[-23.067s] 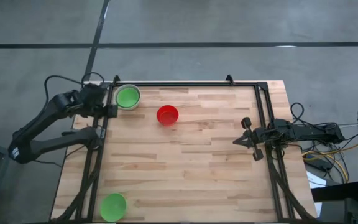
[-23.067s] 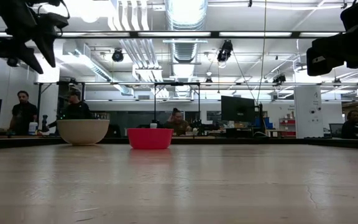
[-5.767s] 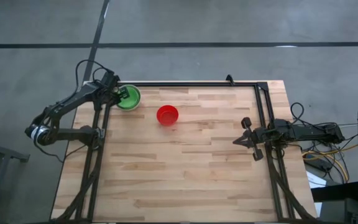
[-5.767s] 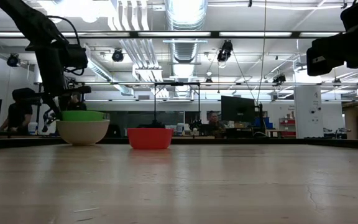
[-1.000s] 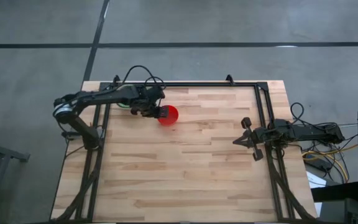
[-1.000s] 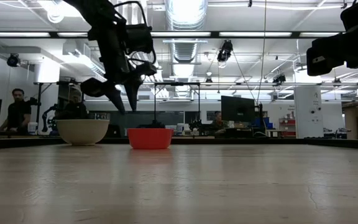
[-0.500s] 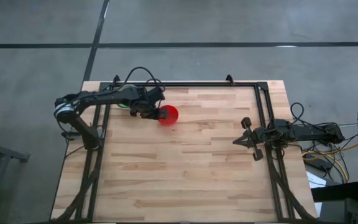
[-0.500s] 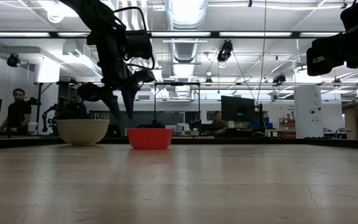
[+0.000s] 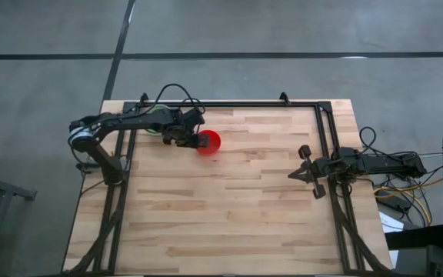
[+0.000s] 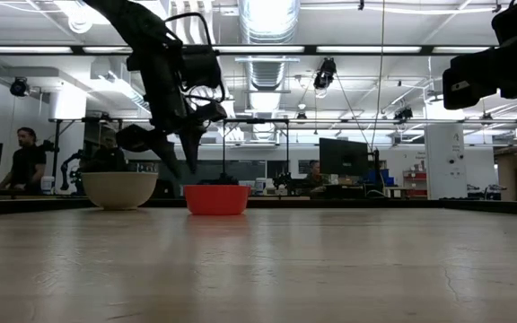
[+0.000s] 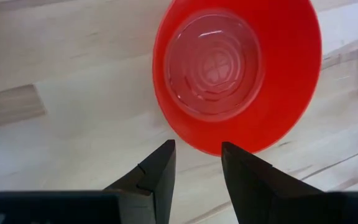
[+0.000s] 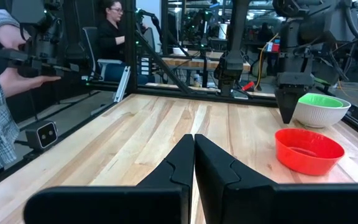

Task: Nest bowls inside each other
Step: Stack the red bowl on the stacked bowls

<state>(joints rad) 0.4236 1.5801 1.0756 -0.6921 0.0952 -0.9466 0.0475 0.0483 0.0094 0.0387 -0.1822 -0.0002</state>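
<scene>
The red bowl (image 9: 209,143) (image 10: 215,199) (image 11: 238,74) stands upright on its base on the wooden table, at the far left. My left gripper (image 9: 194,141) (image 10: 179,172) (image 11: 197,163) hangs open, pointing steeply down, just over the bowl's left rim, one finger on either side of the rim line and clear of it. Farther left sits the grey-white bowl (image 10: 119,189) (image 12: 319,112), with a green bowl (image 12: 320,99) nested in it; my left arm mostly hides it in the high view. My right gripper (image 9: 292,175) (image 12: 194,155) rests shut at the table's right edge.
A black frame rail (image 9: 229,104) runs along the table's far edge and down both sides. The bare boards (image 9: 221,215) of the middle and near part of the table offer free room. A person's hands (image 12: 17,68) and seated people show beyond the table.
My left gripper has come down a little toward the red bowl's left rim, its fingers staying open. The bowls have not moved.
</scene>
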